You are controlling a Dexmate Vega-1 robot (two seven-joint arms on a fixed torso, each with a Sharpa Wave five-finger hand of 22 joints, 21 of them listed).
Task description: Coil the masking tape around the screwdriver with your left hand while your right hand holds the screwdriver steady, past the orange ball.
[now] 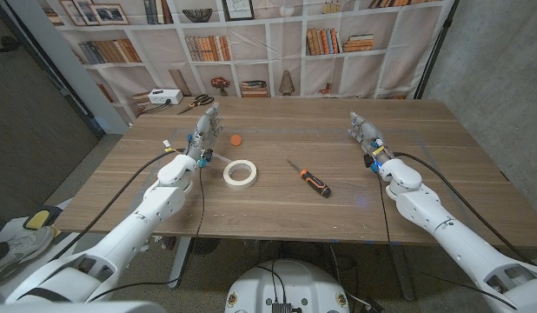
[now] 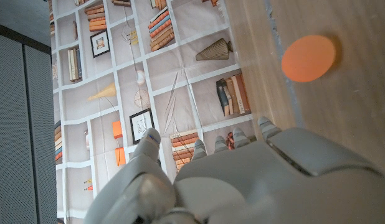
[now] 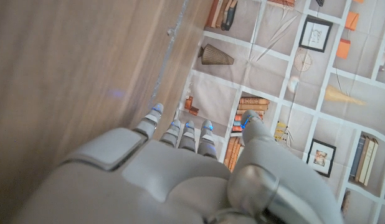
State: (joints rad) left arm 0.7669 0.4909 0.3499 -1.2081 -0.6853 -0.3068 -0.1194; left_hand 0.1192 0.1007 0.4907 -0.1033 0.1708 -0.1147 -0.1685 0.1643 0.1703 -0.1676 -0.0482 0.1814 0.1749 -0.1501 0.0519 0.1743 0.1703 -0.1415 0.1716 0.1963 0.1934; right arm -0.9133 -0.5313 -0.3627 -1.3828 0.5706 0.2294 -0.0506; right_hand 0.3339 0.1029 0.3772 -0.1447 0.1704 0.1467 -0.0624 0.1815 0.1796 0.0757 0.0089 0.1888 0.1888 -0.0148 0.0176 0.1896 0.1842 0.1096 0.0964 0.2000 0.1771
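On the left side of the wooden table [image 1: 442,174], the left hand [image 1: 206,135] stands raised with its fingers apart, holding nothing; in the left wrist view its fingertips [image 2: 149,138] reach out over bare wood toward the printed bookshelf backdrop [image 1: 277,43]. Just beside that hand, toward the table's middle, sits the orange ball [image 1: 236,138], also seen from the left wrist camera [image 2: 308,58]. Nearer the robot and a little further right lies the masking tape [image 1: 240,174], a cream roll lying flat on its side with its hole facing up, well apart from either hand. Right of it, near the table's centre, the screwdriver [image 1: 308,178] lies at a slant, its thin metal shaft pointing away from the robot and its black-and-orange handle toward the near edge. Furthest right, the right hand [image 1: 364,132] is likewise released, fingers spread and empty, with the right wrist view [image 3: 180,162] showing nothing under them. The roll is likely light and fairly stiff, easiest pinched across its rim through the hole; its paper tail should tear readily if pulled hard. The screwdriver looks rigid and modestly weighty, and its handle probably offers the surest hold, leaving the smooth shaft free for winding.
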